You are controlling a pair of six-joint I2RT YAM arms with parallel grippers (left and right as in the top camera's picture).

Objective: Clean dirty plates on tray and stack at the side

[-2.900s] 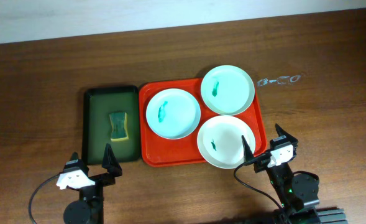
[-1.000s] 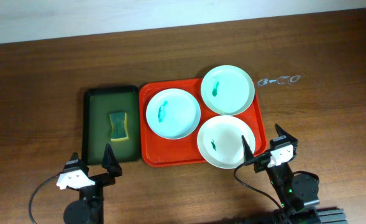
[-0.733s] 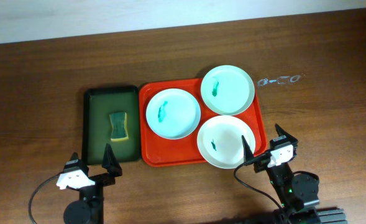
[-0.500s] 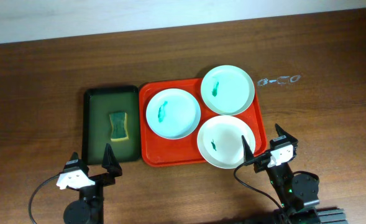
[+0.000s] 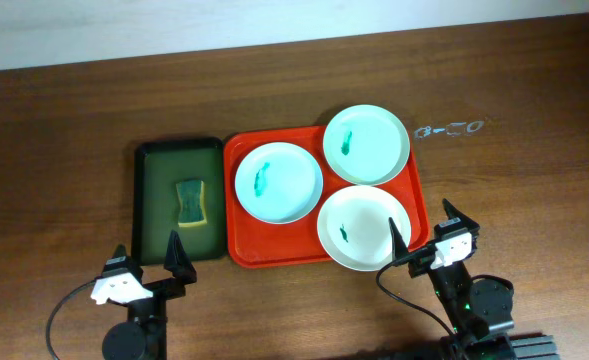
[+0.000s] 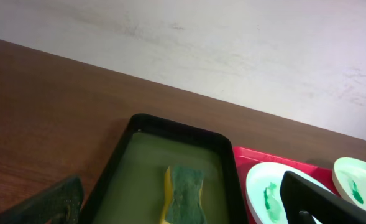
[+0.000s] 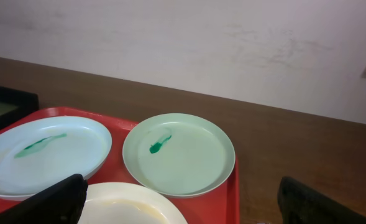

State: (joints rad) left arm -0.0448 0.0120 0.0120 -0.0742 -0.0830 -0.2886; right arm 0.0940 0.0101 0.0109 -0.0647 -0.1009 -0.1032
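Three white, mint-tinted plates lie on the red-orange tray [image 5: 244, 250], each with a green smear: a left plate [image 5: 278, 181], a back plate [image 5: 366, 144] and a front plate [image 5: 364, 227]. The right wrist view shows the left plate [image 7: 43, 155], the back plate [image 7: 179, 152] and the front plate's rim [image 7: 130, 208]. My left gripper [image 5: 146, 266] is open and empty near the table's front edge, in front of the green tray. My right gripper [image 5: 426, 228] is open and empty, just front right of the tray.
A dark green tray [image 5: 154, 220] left of the red tray holds a yellow-and-green sponge [image 5: 189, 201], which also shows in the left wrist view [image 6: 186, 199]. Pale flat marks show on the table right of the back plate. A pale wall runs behind the table.
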